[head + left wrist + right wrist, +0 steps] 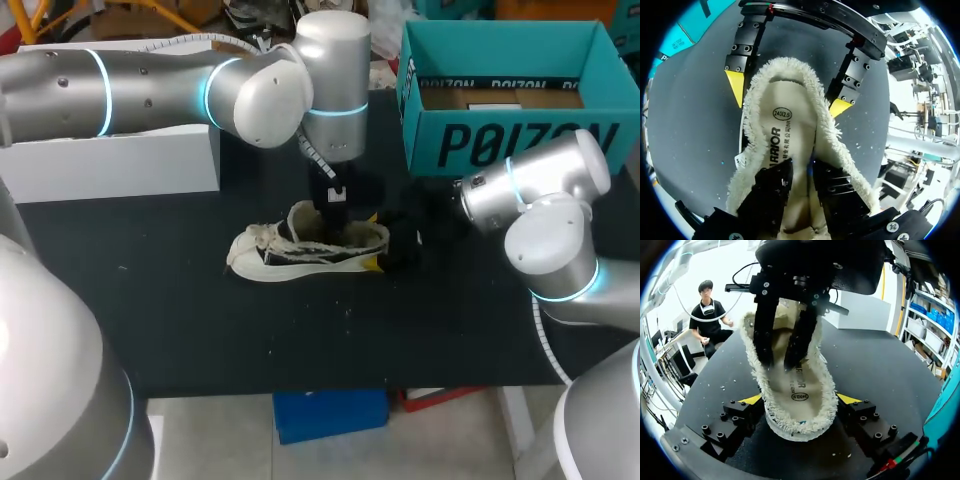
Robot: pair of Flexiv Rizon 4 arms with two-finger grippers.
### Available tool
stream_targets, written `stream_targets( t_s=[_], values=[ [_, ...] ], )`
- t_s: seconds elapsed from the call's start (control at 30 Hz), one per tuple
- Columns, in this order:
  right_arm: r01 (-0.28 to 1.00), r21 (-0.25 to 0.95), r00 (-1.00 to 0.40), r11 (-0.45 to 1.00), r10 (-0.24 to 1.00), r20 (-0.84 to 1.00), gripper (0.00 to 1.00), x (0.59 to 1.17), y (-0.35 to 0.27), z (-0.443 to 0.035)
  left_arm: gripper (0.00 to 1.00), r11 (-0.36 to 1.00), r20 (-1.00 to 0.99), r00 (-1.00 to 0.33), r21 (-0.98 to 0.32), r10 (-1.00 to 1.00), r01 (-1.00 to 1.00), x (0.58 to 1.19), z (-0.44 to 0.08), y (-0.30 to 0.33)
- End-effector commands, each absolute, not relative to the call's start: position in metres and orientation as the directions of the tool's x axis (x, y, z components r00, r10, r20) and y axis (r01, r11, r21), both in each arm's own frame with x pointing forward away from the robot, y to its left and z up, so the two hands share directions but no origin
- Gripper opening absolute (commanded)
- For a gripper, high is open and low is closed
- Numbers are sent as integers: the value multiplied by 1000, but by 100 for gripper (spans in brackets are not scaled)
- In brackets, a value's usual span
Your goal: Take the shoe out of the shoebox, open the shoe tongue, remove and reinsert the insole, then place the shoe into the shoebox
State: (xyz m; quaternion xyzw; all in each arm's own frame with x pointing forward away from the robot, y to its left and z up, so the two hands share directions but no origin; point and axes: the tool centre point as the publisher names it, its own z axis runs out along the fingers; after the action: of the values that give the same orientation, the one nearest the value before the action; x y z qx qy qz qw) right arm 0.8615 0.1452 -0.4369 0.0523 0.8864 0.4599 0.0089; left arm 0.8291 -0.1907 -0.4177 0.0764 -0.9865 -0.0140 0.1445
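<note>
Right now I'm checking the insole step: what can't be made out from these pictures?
- Whether the left gripper holds the insole: in both wrist views its end is sunk into the fleece opening of the shoe.
- The shoe's heel: in the head view it is partly covered by the right gripper.
- The floor of the shoebox: in the head view its front wall hides the near part.

Table: a black, matte, flat tabletop [180, 300] spans most of the head view, with a straight front edge.
Surface: small white specks [348, 312] lie scattered on the dark top.
Furniture: a plain white rectangular box [150, 165] stands on the table's left rear part.
Light: even, with no hard shadows.
</note>
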Motion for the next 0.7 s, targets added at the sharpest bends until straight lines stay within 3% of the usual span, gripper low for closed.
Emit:
stream_targets(
  t_s=[0.03, 0.7],
  values=[
    [87, 815, -994, 573, 104, 33, 0, 864, 145, -438, 28, 982, 201, -962, 61, -186, -178, 817, -434, -182],
    [87, 815, -994, 573, 104, 33, 0, 864, 145, -438, 28, 948, -244, -945, 179, -216, -263, 824, -454, -149]
  ],
)
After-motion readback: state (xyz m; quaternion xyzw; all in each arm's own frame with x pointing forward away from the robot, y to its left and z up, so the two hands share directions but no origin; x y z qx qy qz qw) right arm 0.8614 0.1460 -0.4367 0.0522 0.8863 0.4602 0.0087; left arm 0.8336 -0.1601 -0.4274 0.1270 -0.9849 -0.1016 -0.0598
